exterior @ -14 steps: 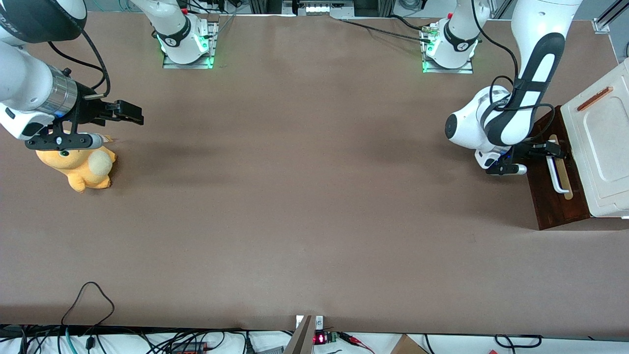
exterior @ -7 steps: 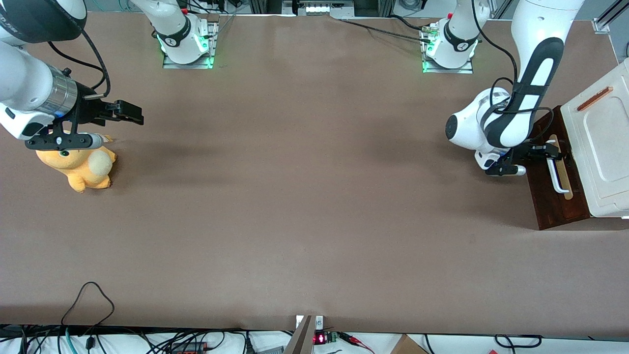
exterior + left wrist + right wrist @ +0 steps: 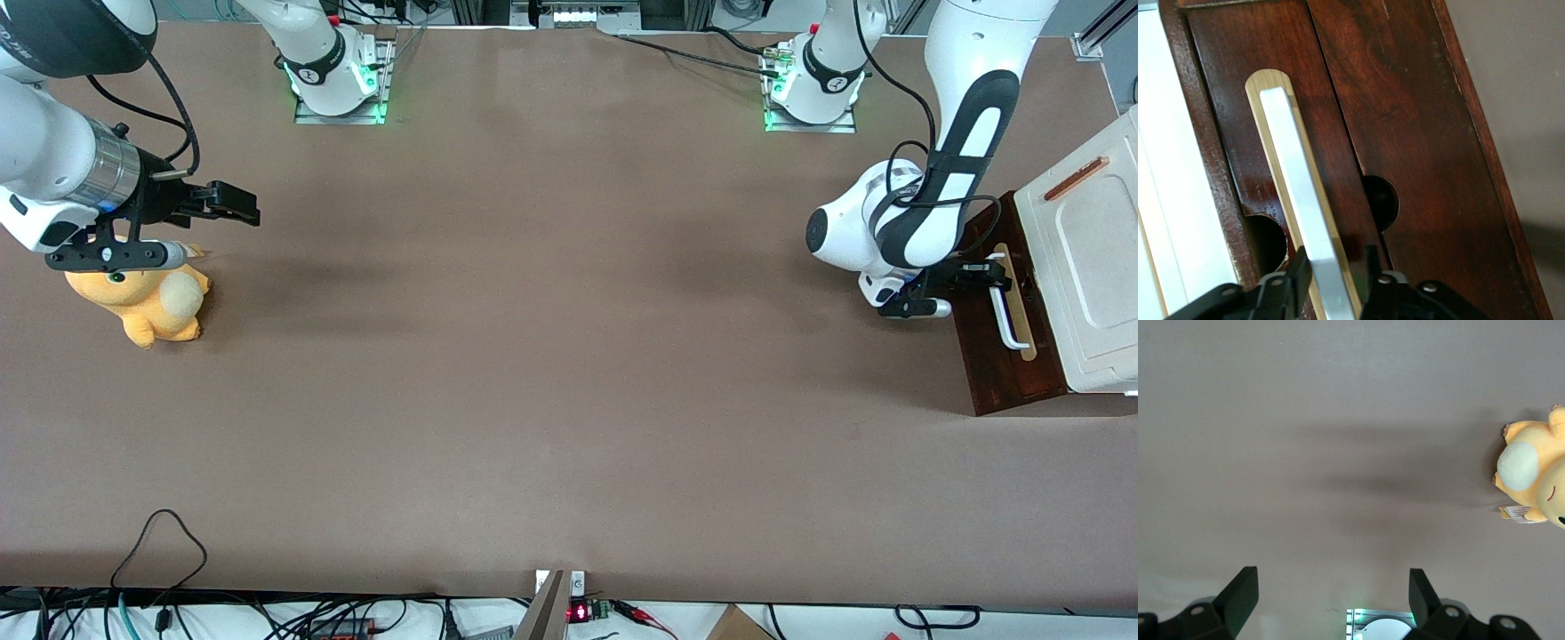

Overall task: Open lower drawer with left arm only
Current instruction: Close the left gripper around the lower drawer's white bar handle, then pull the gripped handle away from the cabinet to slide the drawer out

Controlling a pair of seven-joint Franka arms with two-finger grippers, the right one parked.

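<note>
The lower drawer (image 3: 985,356) shows its dark brown front toward the parked arm's end of the table and sits flush in the cabinet. Its white bar handle (image 3: 1008,322) lies on a tan strip. The left arm (image 3: 925,222) reaches down in front of it. My gripper (image 3: 997,274) is at the end of the handle farther from the front camera. In the left wrist view the gripper (image 3: 1336,257) is open. Its black fingers (image 3: 1300,277) stand one on each side of the handle (image 3: 1298,187), with a gap beside one finger. The drawer front (image 3: 1225,87) fills the view.
The cream-white cabinet top (image 3: 1093,267) lies beside the drawer front at the working arm's end of the table. A yellow plush toy (image 3: 147,307) sits at the parked arm's end. Loose cables (image 3: 160,542) lie at the table edge nearest the front camera.
My gripper has stayed at the handle. The drawer front has not visibly moved.
</note>
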